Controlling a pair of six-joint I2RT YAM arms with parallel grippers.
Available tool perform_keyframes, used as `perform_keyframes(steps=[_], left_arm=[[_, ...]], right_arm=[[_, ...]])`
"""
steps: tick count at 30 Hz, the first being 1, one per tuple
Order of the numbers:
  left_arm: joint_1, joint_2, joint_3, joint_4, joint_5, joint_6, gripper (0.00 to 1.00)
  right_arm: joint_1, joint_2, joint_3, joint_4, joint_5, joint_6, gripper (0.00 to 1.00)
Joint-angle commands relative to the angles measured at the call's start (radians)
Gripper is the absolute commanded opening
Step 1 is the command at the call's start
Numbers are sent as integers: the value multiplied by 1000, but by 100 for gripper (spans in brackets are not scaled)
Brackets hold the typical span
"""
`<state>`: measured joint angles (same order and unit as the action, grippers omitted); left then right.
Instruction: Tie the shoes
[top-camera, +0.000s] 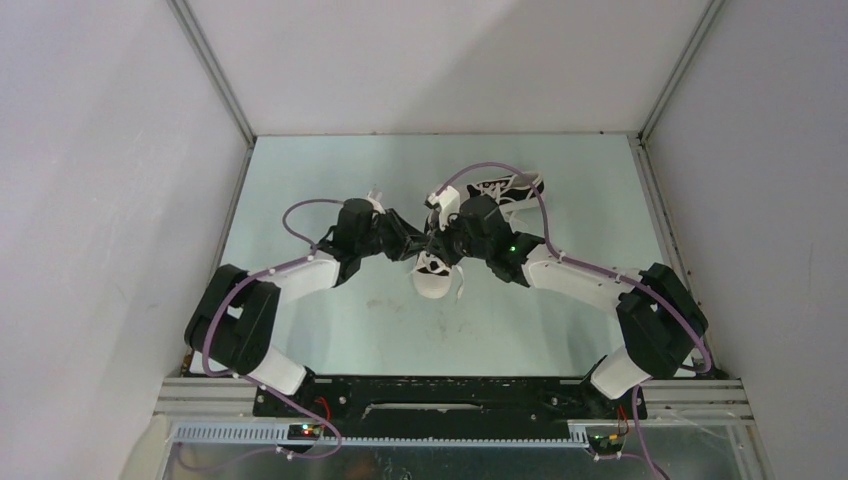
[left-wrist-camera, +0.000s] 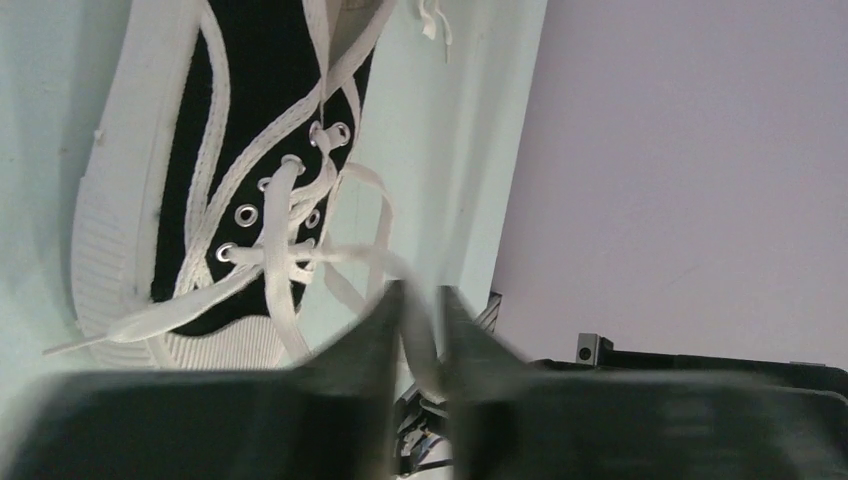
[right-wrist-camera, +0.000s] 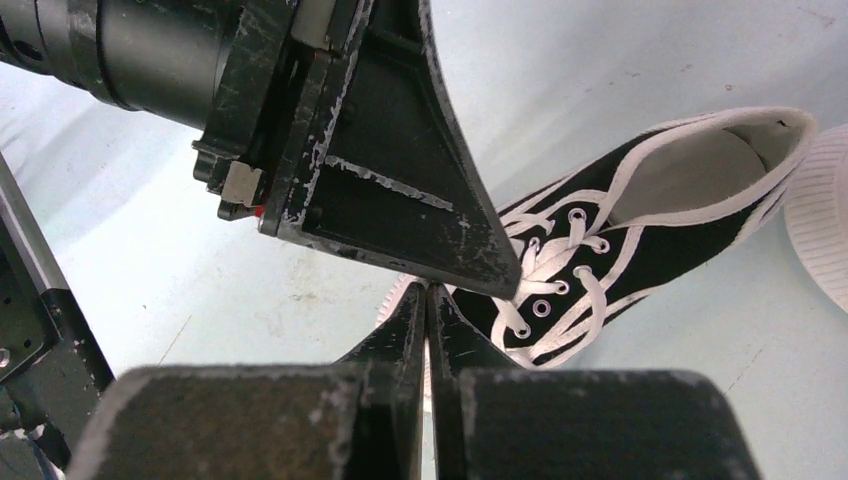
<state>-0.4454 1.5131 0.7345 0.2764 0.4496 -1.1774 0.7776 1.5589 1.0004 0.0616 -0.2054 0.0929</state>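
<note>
One shoe, black with a white toe cap, lies at the table's middle under both grippers. The other shoe lies on its side behind the right arm. My left gripper and right gripper meet tip to tip above the near shoe. In the left wrist view the shoe is at the left and a white lace runs from its eyelets into my left gripper, which is shut on it. In the right wrist view my right gripper is shut with a thin white strip of lace between the jaws, next to the shoe.
The left gripper's black finger crosses just above my right fingertips. The other shoe's ribbed white sole shows at the right edge. White walls enclose the pale green table on three sides. A black rail runs along the near edge.
</note>
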Motion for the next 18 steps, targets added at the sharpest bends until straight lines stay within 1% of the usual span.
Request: perform_keyframes(steps=[1,2,3,5,7,11,13,18], left_arm=[[1,2,15,80,13,-34,6],[1,-5,15,75,2,-22,3],[1,-7,16,61,-4,-14,1],[3,-14,26,29,-18,18,0],[4,-19,39,-1,-26,49,0],[7,-10,60,-18,-12,74,0],[8,-5,67,-22,-4,83,0],[12,0,80,-28,-1,103,0]], right_arm=[[5,-41,-6,50,-3,-15,4],[3,-47,-13,53,4,-9,12],[-1,-63,-34,62,7,-4,23],[-19,-101,-76,74,9,20,34],[-46,-146,-122,80,-1,51,40],[-117,-220,-228,100,-46,98,47],[-152,-226,-264,91,-63,100,49],[-228,-117,-267,80,-136,134,53]])
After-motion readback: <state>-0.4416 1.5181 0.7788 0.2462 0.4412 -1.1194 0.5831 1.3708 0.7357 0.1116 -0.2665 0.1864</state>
